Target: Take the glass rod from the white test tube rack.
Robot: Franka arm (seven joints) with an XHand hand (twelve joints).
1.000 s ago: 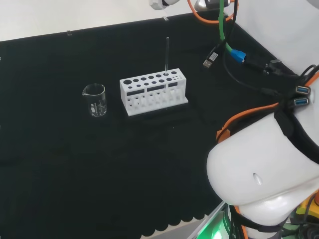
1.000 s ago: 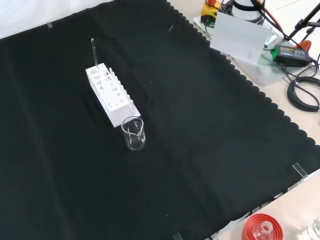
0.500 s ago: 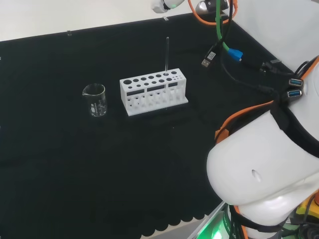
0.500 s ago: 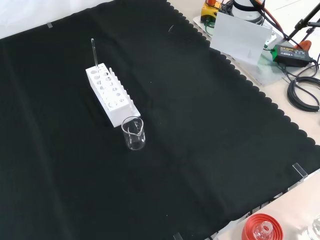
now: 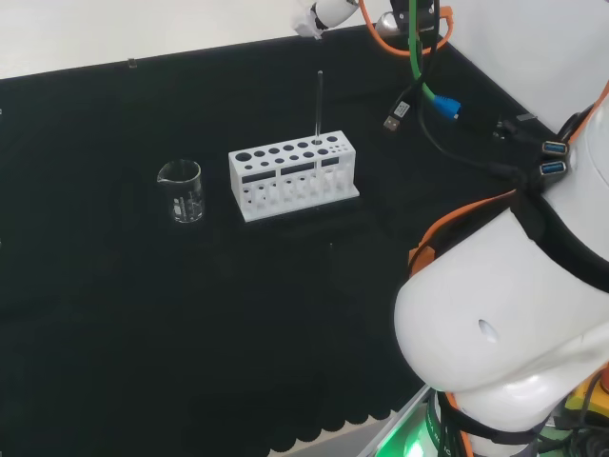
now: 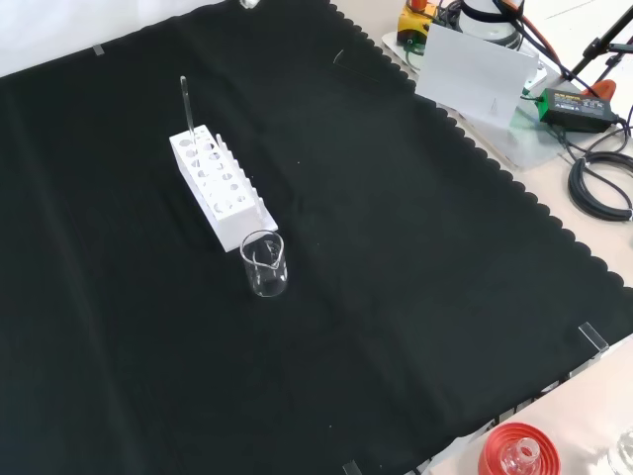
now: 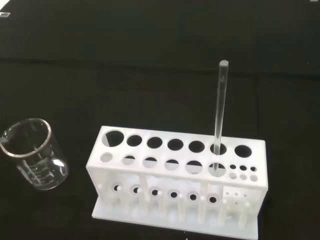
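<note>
Head view: a bit more of the hand (image 5: pixel 324 13) shows at the top edge than 1 s ago, at approx 12 o'clock from the rod; can't tell whether the fingers are spread or curled. Glass rod (image 5: pixel 318 108) stands upright in the white test tube rack (image 5: pixel 293 177), in a hole near the rack's 3 o'clock end, same as before. Rack sits mid tabletop (image 5: pixel 143 314), and a clear beaker (image 5: pixel 182 191) stands just beside it at 9 o'clock, apart from it; neither has shifted. Arm cables at upper right have swung a little vs the earlier frame.

Front view: a small white tip of the hand (image 6: pixel 248 4) has come in at the top edge, not there 0.5 s ago. Rod (image 6: pixel 186 104) rises from the rack's (image 6: pixel 220 188) far end; beaker (image 6: pixel 263 264) at approx 5 o'clock off the near end.

Wrist view: rod (image 7: pixel 220 107) upright in a back-row hole, with the rack (image 7: pixel 175 180) and beaker (image 7: pixel 34 153) below the camera.
</note>
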